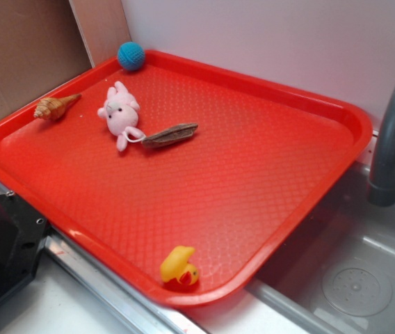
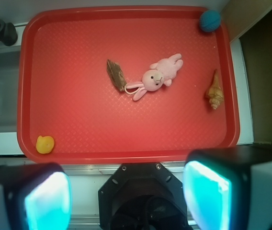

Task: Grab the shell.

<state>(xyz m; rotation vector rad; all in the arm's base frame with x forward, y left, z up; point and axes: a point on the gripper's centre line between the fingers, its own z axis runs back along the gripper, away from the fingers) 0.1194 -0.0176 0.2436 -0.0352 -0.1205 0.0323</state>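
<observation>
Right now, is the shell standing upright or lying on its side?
Lying on its side. The shell rests flat on the red tray near its edge, pointed tip level with the surface.

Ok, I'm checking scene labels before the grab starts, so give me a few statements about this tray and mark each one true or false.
1. The shell lies near the tray edge. True.
2. The fingers hold the shell. False: they are spread, far from it.
3. The blue ball sits in a corner. True.
4. The duck touches the pink bunny. False: it sits far away, at the opposite rim.
5. The brown leaf-like piece lies beside the bunny. True.
</observation>
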